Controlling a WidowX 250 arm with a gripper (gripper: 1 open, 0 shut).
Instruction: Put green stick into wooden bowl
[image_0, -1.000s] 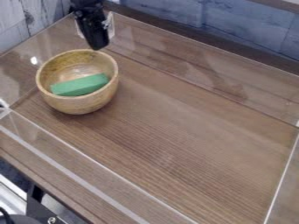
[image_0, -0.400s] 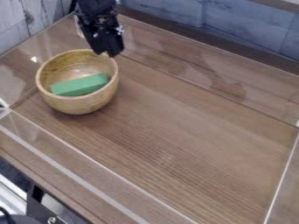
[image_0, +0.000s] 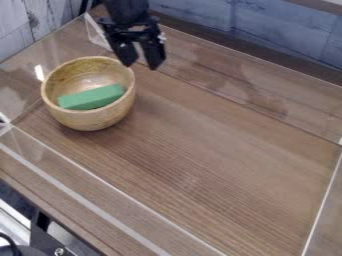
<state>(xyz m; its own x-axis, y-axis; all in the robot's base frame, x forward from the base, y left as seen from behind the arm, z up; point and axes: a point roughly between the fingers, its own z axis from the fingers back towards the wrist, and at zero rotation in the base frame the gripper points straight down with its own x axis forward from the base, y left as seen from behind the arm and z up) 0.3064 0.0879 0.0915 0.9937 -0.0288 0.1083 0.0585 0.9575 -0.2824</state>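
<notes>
The green stick lies flat inside the wooden bowl, which stands on the table at the left. My black gripper hangs above the table behind and to the right of the bowl, clear of its rim. Its two fingers are spread apart with nothing between them. It touches neither the bowl nor the stick.
The wooden table is ringed by low transparent walls. A grey tiled wall stands behind it. The table's front edge runs along the lower left.
The gripper has moved right, away from the bowl's far rim, and its fingers have opened from shut. The stick and bowl have not moved.
</notes>
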